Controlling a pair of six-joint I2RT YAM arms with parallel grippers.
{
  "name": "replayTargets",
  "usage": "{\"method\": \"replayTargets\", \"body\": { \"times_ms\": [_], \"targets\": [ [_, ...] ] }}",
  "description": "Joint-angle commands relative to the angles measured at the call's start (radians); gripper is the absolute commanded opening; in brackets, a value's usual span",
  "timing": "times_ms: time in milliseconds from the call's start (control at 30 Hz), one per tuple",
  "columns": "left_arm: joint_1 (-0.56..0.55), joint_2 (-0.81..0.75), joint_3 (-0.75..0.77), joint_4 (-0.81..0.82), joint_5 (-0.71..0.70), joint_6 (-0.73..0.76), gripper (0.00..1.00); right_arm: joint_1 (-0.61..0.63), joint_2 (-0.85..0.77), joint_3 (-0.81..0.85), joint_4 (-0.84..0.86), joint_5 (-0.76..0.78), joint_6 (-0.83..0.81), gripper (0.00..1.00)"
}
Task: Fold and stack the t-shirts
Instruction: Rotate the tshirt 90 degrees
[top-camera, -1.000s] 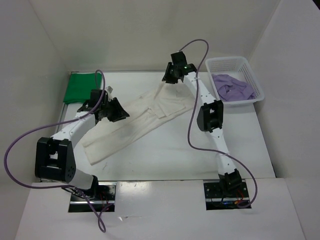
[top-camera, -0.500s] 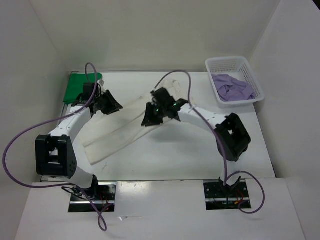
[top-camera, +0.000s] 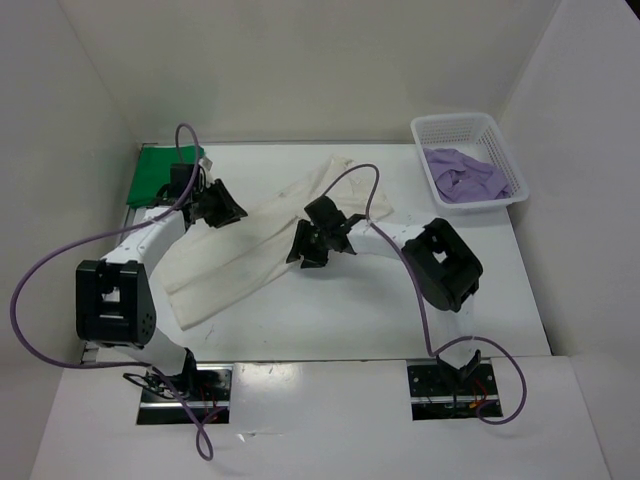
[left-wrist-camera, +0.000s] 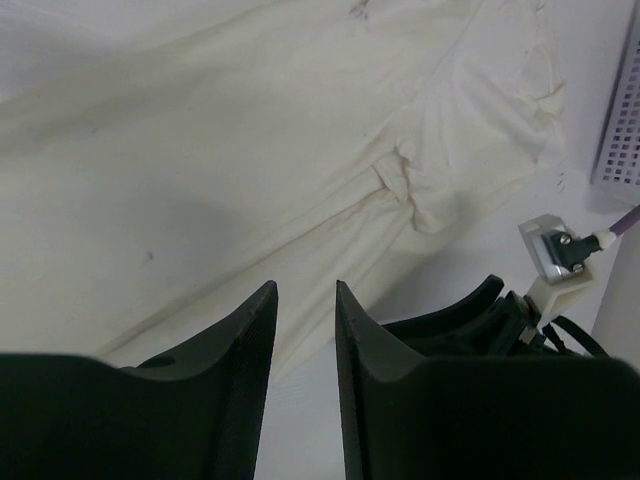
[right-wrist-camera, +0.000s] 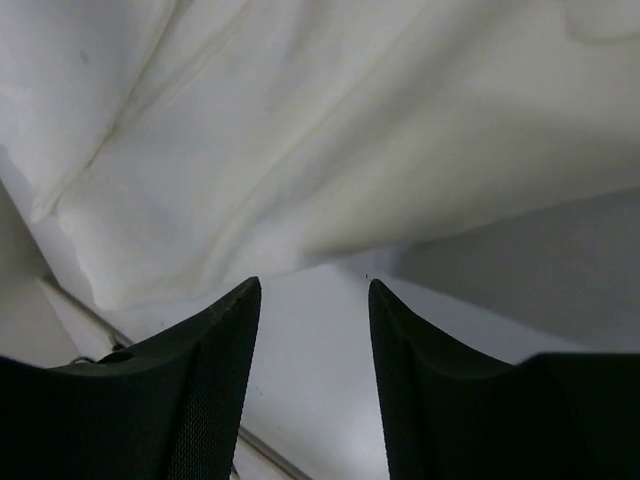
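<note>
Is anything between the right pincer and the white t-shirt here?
Nothing visible is in the way. The right pincer hangs open at the near edge of the white t-shirt. Its wrist view shows only cloth and bare table past the fingers.

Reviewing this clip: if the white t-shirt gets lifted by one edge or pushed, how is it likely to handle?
The white t-shirt would probably hang limp when lifted, since it lies in soft folds with puckered creases. It is likely light, as its folded layers lie nearly flat. If pushed, it would probably bunch up rather than slide whole across the table.
</note>
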Motion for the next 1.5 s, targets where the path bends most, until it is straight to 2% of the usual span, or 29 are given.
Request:
{"method": "replayTargets", "body": {
  "times_ms": [0, 33, 100, 133, 233, 300, 400, 533, 600, 633, 667, 733, 833, 867, 967, 1000, 1033, 1067, 1200, 1333, 1433, 1467],
  "targets": [
    [-0.026, 0.033, 0.04, 0.03, 0.0, 0.027, 0.37, -0.007, 0.051, -0.008, 0.077, 0.097, 0.054, 0.52],
    [-0.037, 0.055, 0.053, 0.03, -0.014, 0.039, 0.37, -0.007, 0.061, 0.001, 0.077, 0.132, 0.068, 0.43],
    [-0.062, 0.076, 0.08, 0.03, -0.029, 0.048, 0.37, -0.018, 0.094, 0.015, 0.065, 0.147, 0.079, 0.37],
    [-0.062, 0.102, 0.107, 0.03, -0.039, 0.048, 0.37, -0.018, 0.094, 0.028, 0.065, 0.159, 0.079, 0.24],
    [-0.085, 0.157, 0.181, 0.03, -0.06, 0.06, 0.38, -0.056, 0.069, -0.017, 0.054, 0.15, 0.061, 0.05],
    [-0.109, 0.191, 0.216, 0.021, -0.079, 0.073, 0.4, -0.113, 0.005, -0.066, 0.031, 0.121, 0.022, 0.0],
    [-0.118, 0.236, 0.279, 0.021, -0.112, 0.102, 0.5, -0.211, -0.085, -0.11, -0.065, 0.087, -0.129, 0.0],
    [-0.128, 0.315, 0.35, 0.01, -0.116, 0.165, 0.63, -0.345, -0.11, -0.121, -0.222, 0.019, -0.347, 0.0],
    [-0.138, 0.371, 0.359, 0.001, -0.085, 0.185, 0.66, -0.41, -0.11, -0.108, -0.266, -0.001, -0.4, 0.21],
    [-0.149, 0.388, 0.368, 0.001, -0.07, 0.197, 0.68, -0.429, -0.133, -0.107, -0.28, -0.001, -0.4, 0.35],
    [-0.149, 0.418, 0.368, 0.001, -0.06, 0.197, 0.69, -0.449, -0.151, -0.116, -0.271, 0.008, -0.4, 0.53],
    [-0.171, 0.441, 0.368, 0.01, -0.033, 0.197, 0.71, -0.515, -0.202, -0.129, -0.219, -0.002, -0.366, 0.55],
    [-0.19, 0.47, 0.327, 0.038, 0.036, 0.197, 0.72, -0.558, -0.173, -0.092, -0.193, 0.039, -0.329, 0.55],
    [-0.191, 0.471, 0.316, 0.047, 0.049, 0.197, 0.72, -0.558, -0.155, -0.043, -0.193, 0.056, -0.319, 0.52],
    [-0.214, 0.483, 0.273, 0.038, 0.059, 0.217, 0.61, -0.558, -0.098, 0.041, -0.155, 0.152, -0.277, 0.51],
    [-0.214, 0.483, 0.255, 0.038, 0.059, 0.217, 0.55, -0.558, -0.084, 0.063, -0.155, 0.185, -0.25, 0.51],
    [-0.214, 0.472, 0.212, 0.05, 0.059, 0.217, 0.43, -0.558, -0.072, 0.081, -0.138, 0.205, -0.234, 0.51],
    [-0.214, 0.463, 0.193, 0.05, 0.044, 0.208, 0.36, -0.558, -0.045, 0.115, -0.129, 0.223, -0.22, 0.51],
    [-0.214, 0.408, 0.112, 0.061, -0.003, 0.192, 0.15, -0.558, 0.045, 0.19, -0.109, 0.292, -0.184, 0.54],
    [-0.192, 0.307, 0.025, 0.07, -0.003, 0.122, 0.09, -0.558, 0.13, 0.267, -0.095, 0.335, -0.162, 0.54],
    [-0.178, 0.239, -0.053, 0.07, 0.015, 0.08, 0.09, -0.558, 0.221, 0.366, -0.107, 0.314, -0.162, 0.54],
    [-0.178, 0.224, -0.07, 0.07, 0.015, 0.08, 0.11, -0.558, 0.244, 0.394, -0.119, 0.3, -0.162, 0.48]
  ]
}}
